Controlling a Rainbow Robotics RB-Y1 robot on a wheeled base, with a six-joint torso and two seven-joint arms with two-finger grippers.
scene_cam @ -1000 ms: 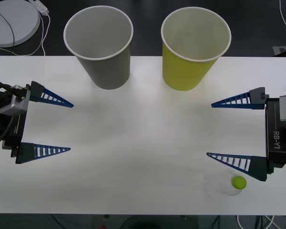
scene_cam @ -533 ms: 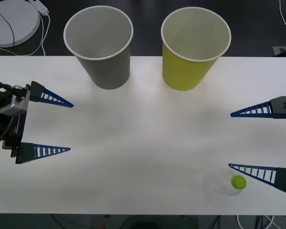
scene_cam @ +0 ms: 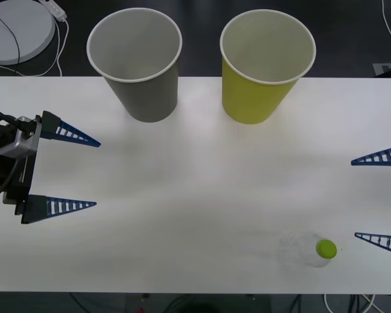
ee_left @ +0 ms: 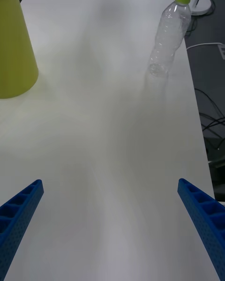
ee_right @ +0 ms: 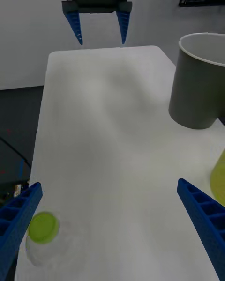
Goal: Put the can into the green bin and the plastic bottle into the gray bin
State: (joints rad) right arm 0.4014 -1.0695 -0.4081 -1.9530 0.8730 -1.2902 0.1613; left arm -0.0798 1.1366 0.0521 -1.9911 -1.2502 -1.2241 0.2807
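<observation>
- Front view: the gray bin (scene_cam: pixel 135 62) and green bin (scene_cam: pixel 266 64) are seen upright side by side at the surface's (scene_cam: pixel 195 189) far edge. The bottle (scene_cam: pixel 311 250) is stood upright near the front right corner, just beside the right hand (scene_cam: pixel 378 199), whose fingers are spread wide. The left hand (scene_cam: pixel 78 173) is held over the left side, also spread.
- Right wrist view: the bottle's cap (ee_right: pixel 43 227) is found by one finger, untouched.
- Left wrist view: the bottle is seen well apart from the spread fingers (ee_left: pixel 18 210).
</observation>
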